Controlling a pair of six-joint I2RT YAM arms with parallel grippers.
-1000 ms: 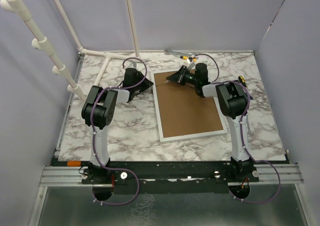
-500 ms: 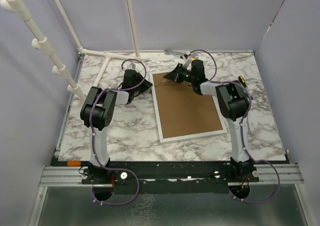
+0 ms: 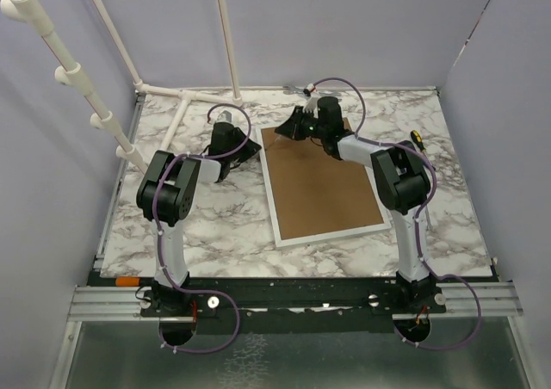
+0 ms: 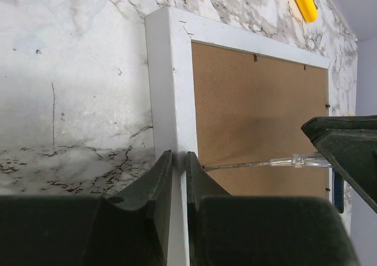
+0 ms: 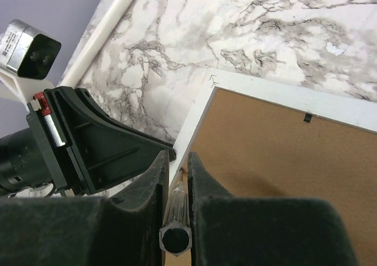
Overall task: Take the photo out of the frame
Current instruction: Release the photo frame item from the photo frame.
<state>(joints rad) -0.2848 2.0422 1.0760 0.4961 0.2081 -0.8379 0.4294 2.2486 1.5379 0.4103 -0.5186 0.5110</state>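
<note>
The right gripper [image 5: 178,160] has its two dark fingers pressed nearly together around the clear handle of a screwdriver [image 5: 176,233]. In the right wrist view the butt of the handle faces the camera. In the left wrist view the thin metal shaft of the screwdriver [image 4: 294,160] reaches across the brown back board [image 4: 259,113]. Its tip sits at the inner edge of the frame's white border, just beside the left gripper's fingertips.

The left gripper [image 4: 179,155] has its fingers almost closed, with only a narrow slit between them and nothing visibly held. Its tips sit at the white border of the frame [image 4: 168,77], near the far left corner. Whether they press on it cannot be told.

From above, the two grippers meet at that far left corner, the right gripper [image 3: 291,131] over the board and the left gripper [image 3: 247,147] just outside the border. The frame [image 3: 274,201] lies flat and face down on the marble table [image 3: 215,217], brown back up and slightly turned. Small dark clips [image 5: 306,118] sit along the board's edge.

The photo cannot be seen in any view.

A yellow-handled tool [image 3: 416,137] lies on the table just beyond the frame's right side. White pipes [image 3: 185,114] stand at the far left of the table.
</note>
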